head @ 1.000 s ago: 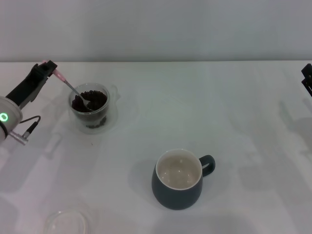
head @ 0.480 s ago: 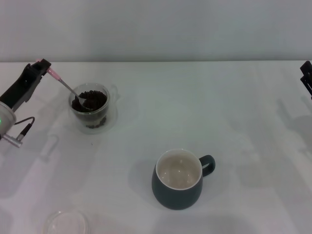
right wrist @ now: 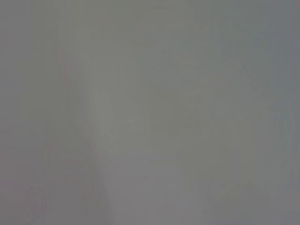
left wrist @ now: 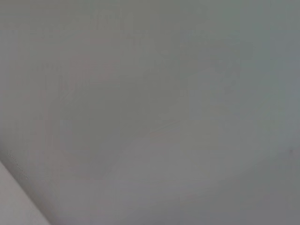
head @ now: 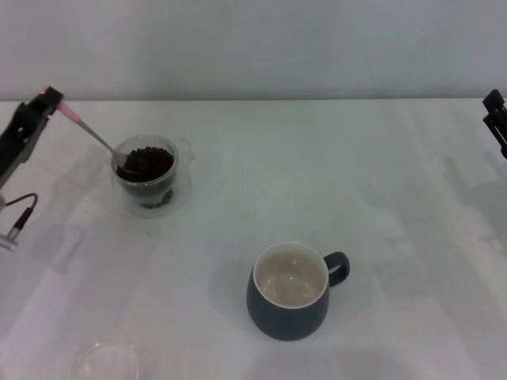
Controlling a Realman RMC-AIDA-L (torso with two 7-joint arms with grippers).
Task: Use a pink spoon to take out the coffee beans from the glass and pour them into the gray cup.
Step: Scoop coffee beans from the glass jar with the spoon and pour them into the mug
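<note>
In the head view my left gripper is shut on the pink handle end of the pink spoon at the far left. The spoon slants down to the right, with its bowl at the near-left rim of the glass, resting on the coffee beans. The glass stands at the left rear of the table and is filled with dark beans. The gray cup stands at the front centre, handle to the right, with an empty cream inside. My right gripper sits at the far right edge. Both wrist views show only blank grey.
A shallow clear round dish lies at the front left corner of the white table. A grey wall runs behind the table's far edge.
My left gripper has moved left and up, drawing the spoon back. The spoon's bowl has slid from the middle of the beans to the glass's left rim. The right arm barely moved.
</note>
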